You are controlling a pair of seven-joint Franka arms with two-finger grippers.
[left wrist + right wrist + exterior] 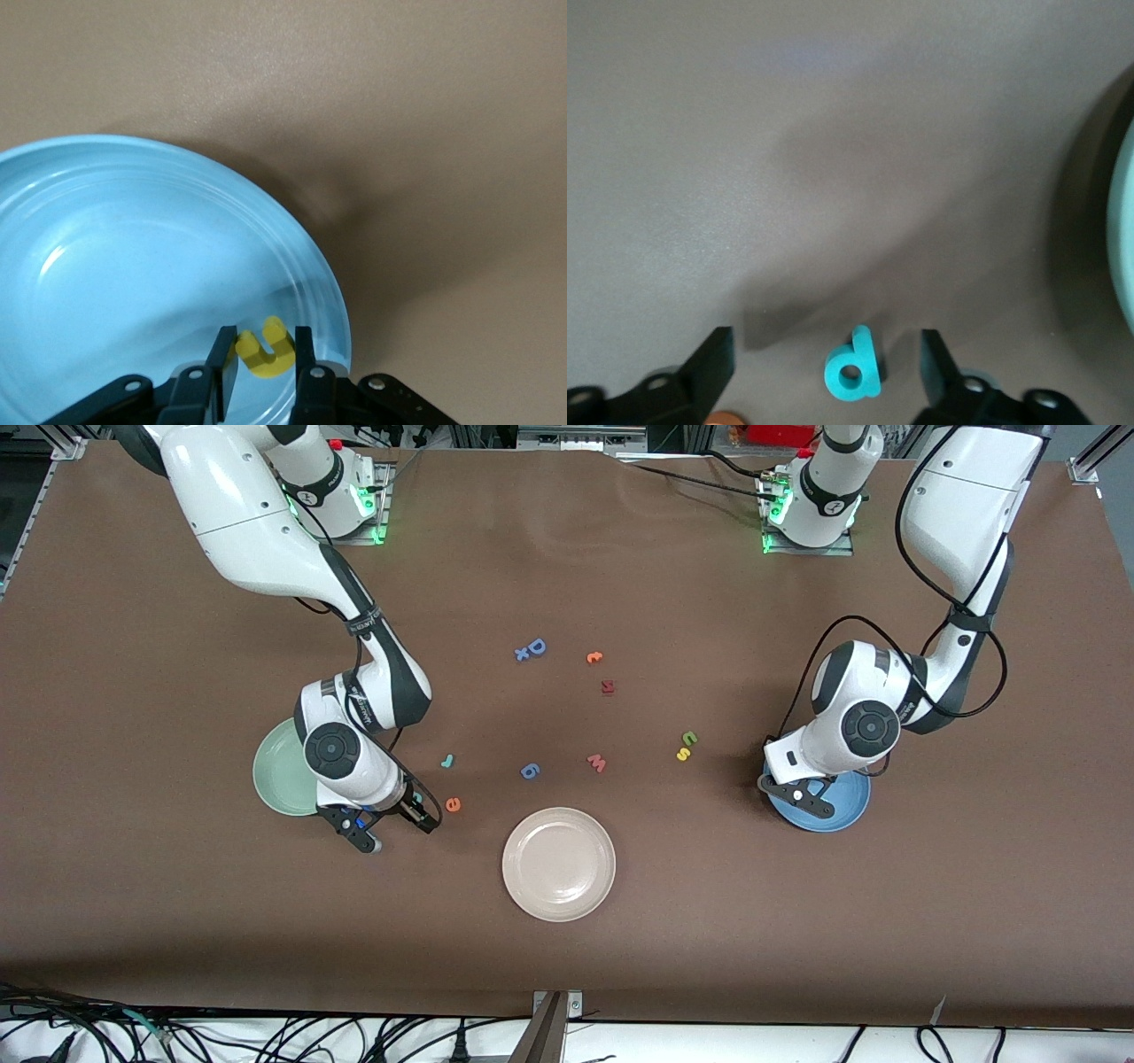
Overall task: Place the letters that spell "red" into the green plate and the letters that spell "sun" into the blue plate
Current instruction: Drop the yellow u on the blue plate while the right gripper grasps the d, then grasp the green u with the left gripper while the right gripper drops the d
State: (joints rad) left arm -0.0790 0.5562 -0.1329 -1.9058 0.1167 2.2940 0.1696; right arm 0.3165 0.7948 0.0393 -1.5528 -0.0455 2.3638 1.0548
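My left gripper is shut on a yellow arch-shaped letter, low over the blue plate near its rim. In the front view this gripper covers part of the blue plate. My right gripper is open, with its fingers on either side of a teal "d" lying on the table. In the front view it is down beside the green plate and hides the "d". The orange "e" and teal "r" lie close by. The olive arch letter and yellow "s" lie together near the blue plate.
A cream-white plate sits nearest the front camera at mid-table. A pink "w", blue letters, another orange letter and a dark red piece are scattered across the middle.
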